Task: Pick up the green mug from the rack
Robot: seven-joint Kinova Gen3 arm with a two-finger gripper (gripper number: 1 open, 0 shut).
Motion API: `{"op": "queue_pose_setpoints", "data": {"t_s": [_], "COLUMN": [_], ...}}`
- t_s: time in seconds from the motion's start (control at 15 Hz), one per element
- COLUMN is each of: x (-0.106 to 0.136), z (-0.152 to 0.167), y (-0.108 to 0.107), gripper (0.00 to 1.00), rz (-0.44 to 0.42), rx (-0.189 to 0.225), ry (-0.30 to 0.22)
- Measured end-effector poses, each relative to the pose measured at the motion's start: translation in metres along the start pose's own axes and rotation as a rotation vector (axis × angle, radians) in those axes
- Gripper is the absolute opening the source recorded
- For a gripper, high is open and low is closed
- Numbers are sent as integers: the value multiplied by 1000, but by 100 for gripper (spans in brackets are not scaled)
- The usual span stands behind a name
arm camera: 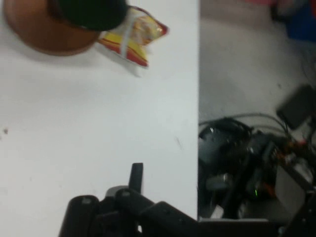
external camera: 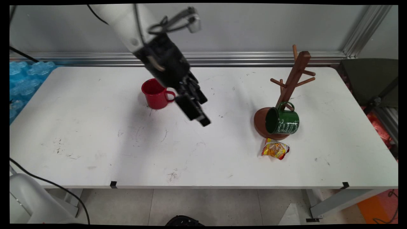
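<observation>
At the far left edge of the main view a heap of blue plastic wrap (external camera: 22, 79) lay beside the white table (external camera: 95, 143). Left of centre, toward the back of the table, a red mug (external camera: 155, 95) stood upright, its handle turned to the picture's right. The black gripper (external camera: 198, 114) hung just right of that mug, slanting down from the upper left and tipped toward the lower right, above bare tabletop. It was near the mug's handle, and no contact with it showed. The gripper was open, and nothing showed in its grasp.

Well apart from it, in the right half of the frame, stood a wooden mug tree (external camera: 294, 76) with a round brown base (external camera: 259, 122) and a trunk leaning to the upper right. A green mug (external camera: 283, 121) lay tilted on its side over that base, its dark mouth facing left and its handle up against the trunk. Just below the base lay a crumpled yellow and red snack packet (external camera: 275, 149), close to the base. At the right edge stood a dark chair (external camera: 369, 79).

In the hand view the base, the mug's dark mouth and the packet (arm camera: 131, 39) sat in the upper left, with the table's edge running down the middle and a floor with tangled cables (arm camera: 247, 148) on the right
</observation>
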Motion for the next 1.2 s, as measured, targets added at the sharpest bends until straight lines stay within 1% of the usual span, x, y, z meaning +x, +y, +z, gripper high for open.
{"op": "queue_pose_setpoints", "data": {"t_s": [0.13, 0.33, 0.47, 0.73, 0.93, 1.2], "x": [5, 11, 18, 32, 42, 51], "z": [21, 44, 64, 104, 131, 159], "y": [-7, -13, -18, -27, -31, -38], "gripper": [100, 100, 100, 100, 100, 100], "rz": [-65, -125, -172, -252, -293, -330], "rx": [19, 30, 34, 21, 0, -16], "ry": [22, 47, 72, 126, 163, 201]}}
